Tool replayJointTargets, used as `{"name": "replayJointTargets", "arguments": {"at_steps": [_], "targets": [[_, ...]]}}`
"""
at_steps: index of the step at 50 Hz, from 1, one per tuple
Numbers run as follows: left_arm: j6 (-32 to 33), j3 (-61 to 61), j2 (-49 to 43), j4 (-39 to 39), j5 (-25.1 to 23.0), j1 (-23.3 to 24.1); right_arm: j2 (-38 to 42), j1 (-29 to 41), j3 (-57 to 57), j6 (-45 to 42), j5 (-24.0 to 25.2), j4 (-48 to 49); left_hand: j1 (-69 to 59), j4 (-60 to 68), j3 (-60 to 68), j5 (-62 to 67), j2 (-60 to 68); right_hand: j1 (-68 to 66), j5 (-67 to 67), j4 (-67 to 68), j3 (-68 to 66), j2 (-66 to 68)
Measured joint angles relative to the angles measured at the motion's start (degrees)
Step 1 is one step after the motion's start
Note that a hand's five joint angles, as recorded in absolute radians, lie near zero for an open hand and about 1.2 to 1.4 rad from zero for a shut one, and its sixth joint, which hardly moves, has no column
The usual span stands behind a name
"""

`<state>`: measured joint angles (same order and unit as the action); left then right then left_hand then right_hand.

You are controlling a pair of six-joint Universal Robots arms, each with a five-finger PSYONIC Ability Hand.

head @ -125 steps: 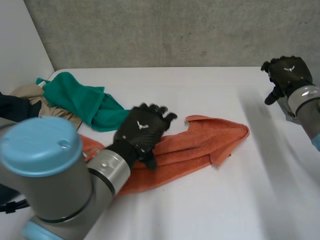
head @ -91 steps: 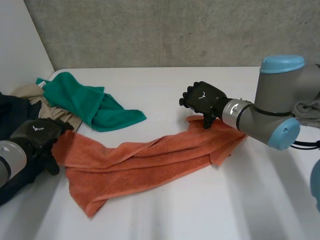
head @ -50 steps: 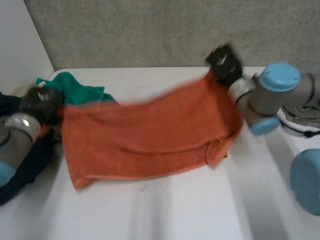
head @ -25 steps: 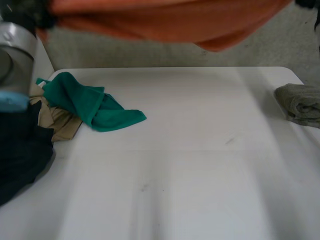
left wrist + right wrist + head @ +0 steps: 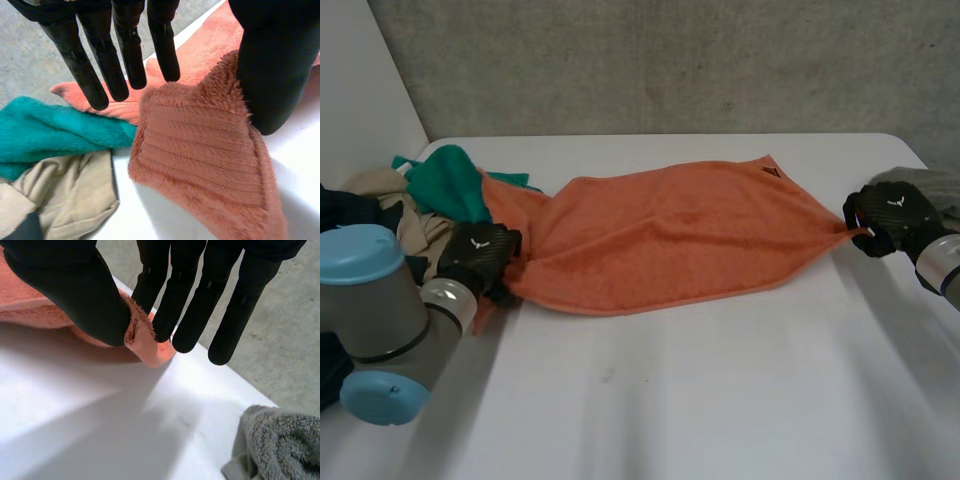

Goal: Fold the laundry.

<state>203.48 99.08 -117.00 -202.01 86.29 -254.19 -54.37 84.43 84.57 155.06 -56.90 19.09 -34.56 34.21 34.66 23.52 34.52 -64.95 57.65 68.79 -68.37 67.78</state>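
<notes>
Two hands share one towel (image 5: 670, 235), and the bare near half of the table (image 5: 700, 400) looks reserved as room for folding.

The left hand (image 5: 478, 255) is at the towel's left end. In its wrist view the fingers (image 5: 125, 55) are straight and slightly apart, and the thumb bears down on the bunched near corner, trapping the cloth between them. The right hand (image 5: 888, 218) is at the opposite, right corner. There the thumb nips the very tip of the corner against the side of a straight finger (image 5: 192, 300), and the other fingers fan out beside it. Gripping two corners this way serves, I judge, to pull one edge taut so the orange cloth lies open.

Between the hands the towel lies spread across the middle of the table, fairly flat on the right but rumpled and gathered near the left hand. That end probably needs smoothing before any fold.

Farther back on the left a green cloth (image 5: 445, 175) and a beige cloth (image 5: 380, 190) lie heaped, the towel's left end touching the green one; they seem to be laundry waiting. A grey towel (image 5: 935, 183) lies rolled just beyond the right hand, likely already done.
</notes>
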Motion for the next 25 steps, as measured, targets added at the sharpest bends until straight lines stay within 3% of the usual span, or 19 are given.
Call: {"name": "replayJointTargets", "arguments": {"at_steps": [17,21,22,25], "targets": [[0.0,1.5,1.2,2.5,-3.9,-5.1,-2.9,-0.9,1.2,-2.3,0.4,-4.9,-0.2,0.2,0.2,0.6,0.0,0.0,0.0,0.0,0.0,0.0],[1.4,1.8,0.6,2.5,-3.9,-6.0,-3.0,-0.7,1.3,-2.4,0.3,-5.3,-17.5,15.9,16.4,16.0,16.7,0.0,0.0,0.0,0.0,0.0],[1.9,2.0,0.7,2.5,-3.9,-6.2,-3.0,-0.6,1.3,-2.5,0.3,-5.7,-27.6,26.3,25.4,26.1,25.9,0.0,0.0,0.0,0.0,0.0],[2.8,2.4,1.1,2.5,-3.9,-6.6,-3.2,-0.4,1.3,-3.0,0.3,-6.8,-30.7,32.5,31.5,31.6,32.2,0.0,0.0,0.0,0.0,0.0]]}}
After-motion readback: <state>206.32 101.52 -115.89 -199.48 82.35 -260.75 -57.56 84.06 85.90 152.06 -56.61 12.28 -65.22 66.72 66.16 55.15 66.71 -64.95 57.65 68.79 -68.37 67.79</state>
